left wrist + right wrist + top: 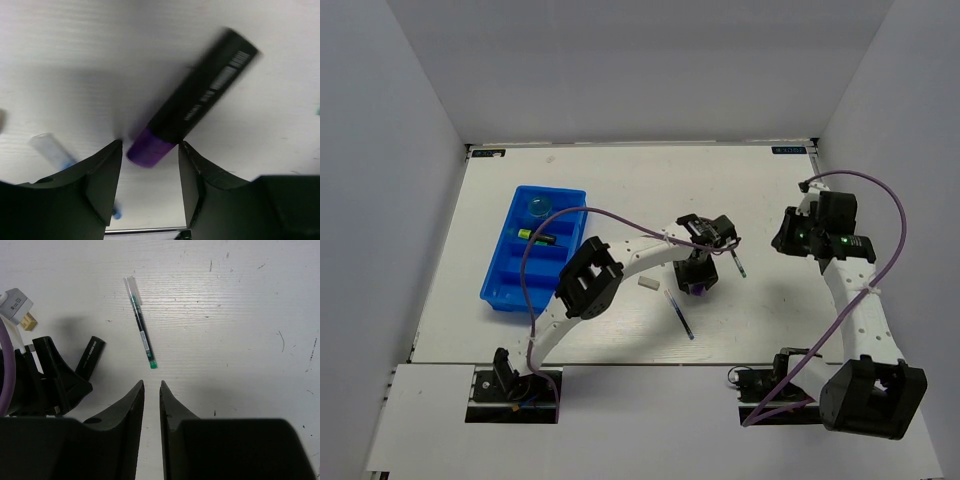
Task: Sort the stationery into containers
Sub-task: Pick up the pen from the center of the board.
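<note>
A black highlighter with a purple cap (pixel 195 100) lies on the white table, its cap between the tips of my left gripper (pixel 150 147), which is open around it and low over the table (pixel 698 280). My right gripper (pixel 151 385) hovers at the right (pixel 790 235), jaws nearly together with only a thin gap and nothing between them. A thin pen with a green tip (pixel 141 332) lies just ahead of it. A dark-blue pen (pixel 679 313) and a white eraser (pixel 648 284) lie near the left gripper. The blue tray (pixel 500 285) holds a teal jar (pixel 539 207) and a yellow-capped highlighter (pixel 535 237).
The left arm reaches across the table's middle with a purple cable looping above it (pixel 610 215). The left gripper's black body (pixel 50 385) shows at the left of the right wrist view. White walls enclose the table on three sides.
</note>
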